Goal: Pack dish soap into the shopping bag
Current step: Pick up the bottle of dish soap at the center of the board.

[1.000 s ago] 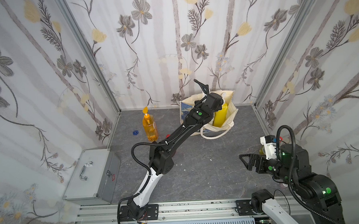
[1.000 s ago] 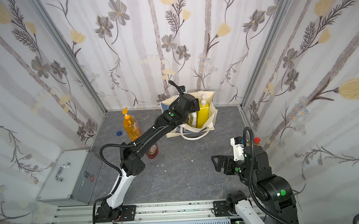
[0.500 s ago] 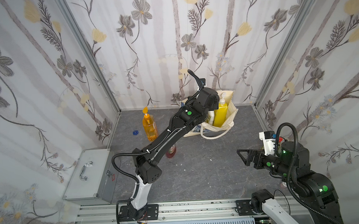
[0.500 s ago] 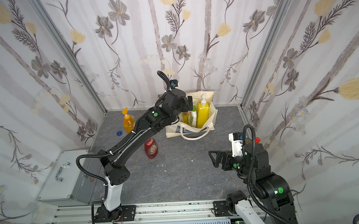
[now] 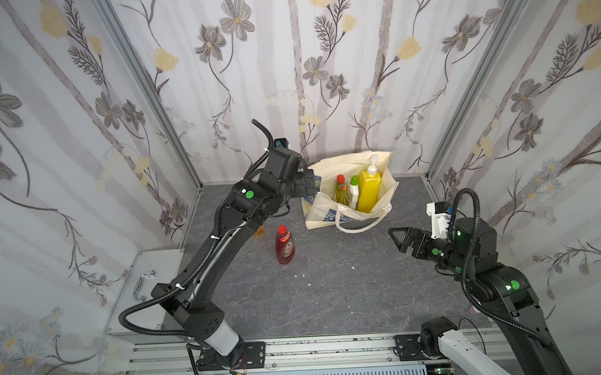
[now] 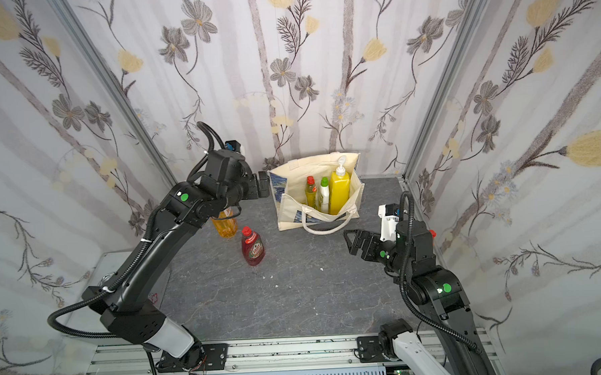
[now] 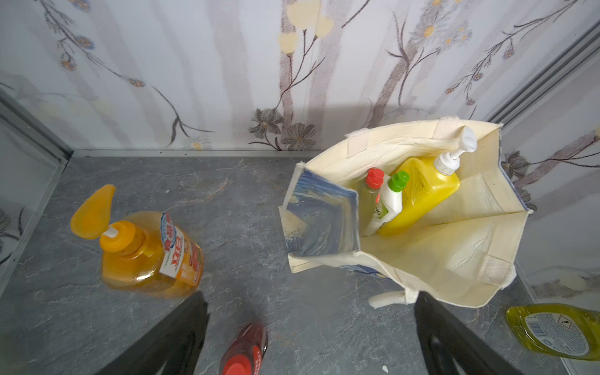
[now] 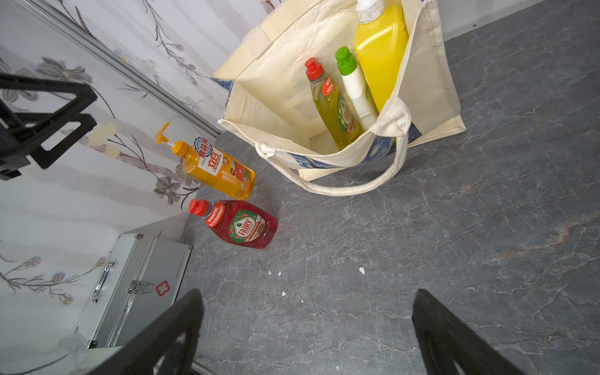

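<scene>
1. Right end effector (image 5: 397, 240): jaws spread, nothing between them. It hovers above the near right part of the surface (image 5: 331, 288) and points toward the bag. It has shifted only slightly in the last second.

2. Mid-surface: the red bottle (image 5: 285, 246) stands alone. The orange pump bottle (image 6: 226, 226) stands just beyond it, close but apart, partly under my left arm.

3. Left end effector (image 6: 260, 185): jaws spread and empty. A second ago it was over the bag's mouth. It has since drawn back to the left and now hangs just beside the bag's left end.

4. Far wall: the bag (image 5: 319, 215) stands open. Inside, grouped together, are the red-capped yellow-green bottle (image 5: 341, 193), the white green-capped bottle (image 5: 353, 193) and the yellow pump bottle (image 5: 368, 190).

5. A second yellow-green bottle (image 7: 555, 331) sits on the surface outside the bag, mostly hidden behind my right arm in both top views.

Assessment: I judge that a drop-off has just ended. Three bottles are packed and three remain. The bag's mouth is clear, and the red and orange bottles are nearest my left arm.
</scene>
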Controlling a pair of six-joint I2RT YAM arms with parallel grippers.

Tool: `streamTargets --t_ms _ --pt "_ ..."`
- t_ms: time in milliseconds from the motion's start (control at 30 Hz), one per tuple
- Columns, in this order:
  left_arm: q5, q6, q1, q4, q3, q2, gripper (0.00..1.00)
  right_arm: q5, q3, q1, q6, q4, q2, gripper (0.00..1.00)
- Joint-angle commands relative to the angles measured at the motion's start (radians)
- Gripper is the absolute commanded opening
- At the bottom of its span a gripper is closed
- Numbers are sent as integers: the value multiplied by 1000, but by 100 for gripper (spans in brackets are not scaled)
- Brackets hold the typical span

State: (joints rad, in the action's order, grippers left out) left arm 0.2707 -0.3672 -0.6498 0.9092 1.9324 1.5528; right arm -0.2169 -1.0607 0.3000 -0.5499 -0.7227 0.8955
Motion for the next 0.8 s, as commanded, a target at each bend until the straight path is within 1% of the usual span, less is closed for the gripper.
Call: streamTargets --t_ms 0,133,333,367,433,567,633,767 --pt "-92 -22 46 69 -105 -82 100 -18 -18 -1 -33 89 38 100" --pt "-143 -45 83 79 -260 -181 100 -32 -35 0 -34 109 86 100" --pt "-213 -117 98 41 -471 -288 100 -137 -36 0 -45 187 134 100" --pt "-219 -124 100 38 -523 -321 100 -146 -39 0 -45 189 140 100" --pt "-233 -123 101 34 -569 -345 100 -154 -45 0 -39 189 152 100" --pt "-251 -110 105 49 -619 -345 100 -165 -51 -1 -37 189 172 100" --pt "-283 -97 110 40 -629 -334 100 -171 -55 -1 -43 189 181 100" --pt "-327 -57 111 26 -611 -297 100 -173 -57 0 -52 181 187 100"
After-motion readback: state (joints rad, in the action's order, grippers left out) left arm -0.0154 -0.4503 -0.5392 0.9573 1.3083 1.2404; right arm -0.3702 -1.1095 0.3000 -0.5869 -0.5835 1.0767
